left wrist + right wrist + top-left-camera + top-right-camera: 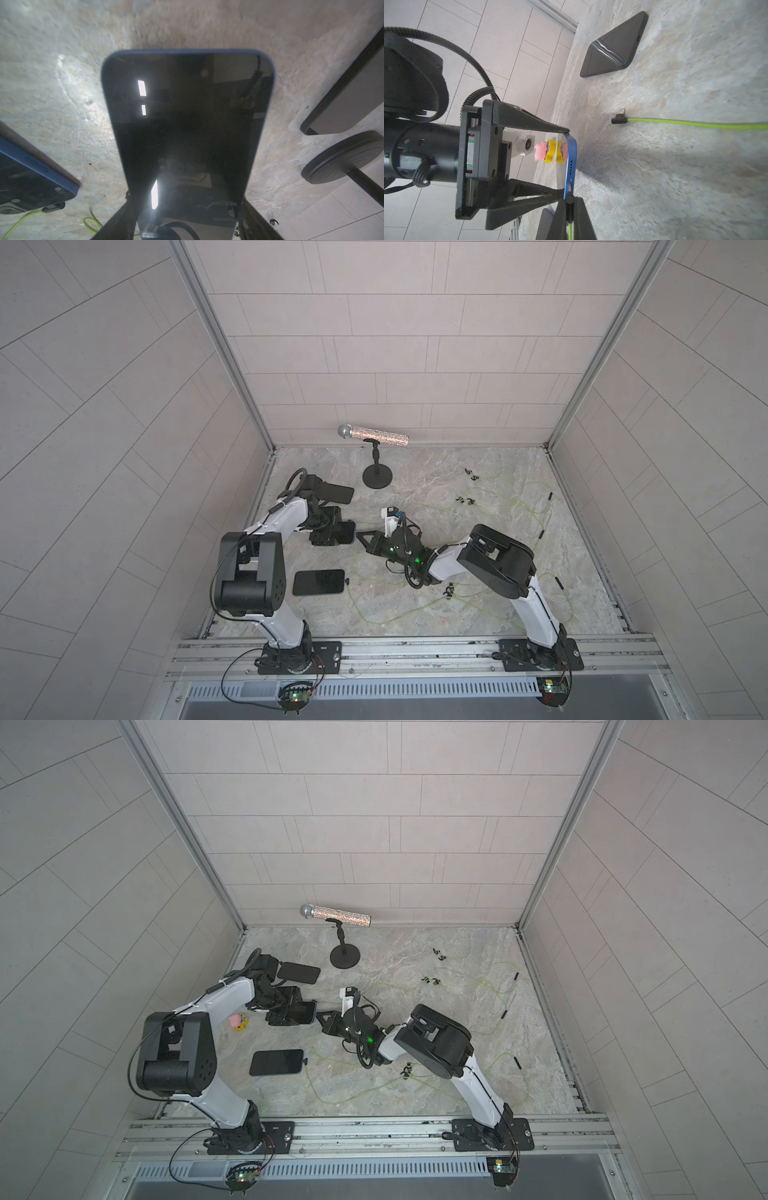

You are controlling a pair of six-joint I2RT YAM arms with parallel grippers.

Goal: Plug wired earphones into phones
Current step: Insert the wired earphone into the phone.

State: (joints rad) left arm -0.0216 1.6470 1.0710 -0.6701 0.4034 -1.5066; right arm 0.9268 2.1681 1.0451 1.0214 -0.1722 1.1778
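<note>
One phone (319, 581) of the three looks finished, one is in hand and one is untouched, so by my reckoning the task is about a third done. Places are reckoned from the microphone stand's round base (377, 477). The untouched phone (337, 493) lies flat just beside the base on the left arm's side, its end port bare in the right wrist view. The held phone (347, 533) is farther from the base toward the robot, carried clear of the table (436, 464) with its screen upward. The left gripper (566, 163) is clamped across its width, a finger on each long side. The right gripper (569, 216) is pinched tight on a black plug (569, 200) whose green cable (570, 228) runs out between its fingers. That plug sits right at the held phone's blue end edge, past the row of speaker holes; whether its tip has entered the port I cannot tell. Farthest from the base, toward the robot, the finished phone has a seated plug (345, 580) at its end. Left to do: seat the gripped plug, then connect the untouched phone. A spare plug (618, 120) lies loose near the held phone, and more earphones (465, 501) are strewn near the base on the right arm's side
</note>
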